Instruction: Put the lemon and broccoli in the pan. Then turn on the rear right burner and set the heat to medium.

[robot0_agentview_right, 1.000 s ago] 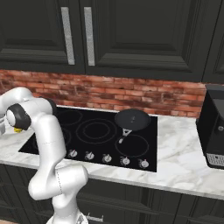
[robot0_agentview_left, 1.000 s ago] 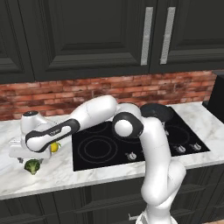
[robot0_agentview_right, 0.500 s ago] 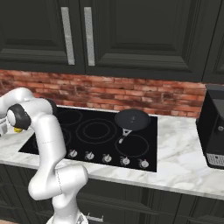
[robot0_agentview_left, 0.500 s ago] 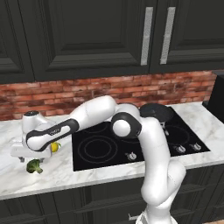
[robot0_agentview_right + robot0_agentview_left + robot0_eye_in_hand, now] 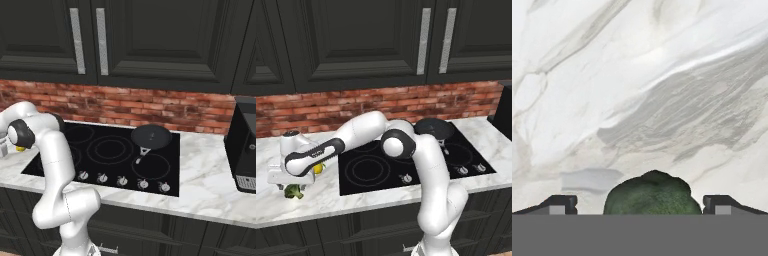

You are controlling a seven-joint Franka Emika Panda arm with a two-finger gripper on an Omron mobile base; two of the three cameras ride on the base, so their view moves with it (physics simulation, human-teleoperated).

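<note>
2 spread fingertips (image 5: 559,204) of the tool (image 5: 640,207) flanking the broccoli (image 5: 652,194).

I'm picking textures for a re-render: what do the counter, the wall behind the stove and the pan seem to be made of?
Pale grey-veined counter: looks like polished marble, judging by the streaks. Red-brown back wall: brick, with pale mortar lines. Small round dark pan: probably matte dark metal or non-stick coating; the look leaves it open.
</note>
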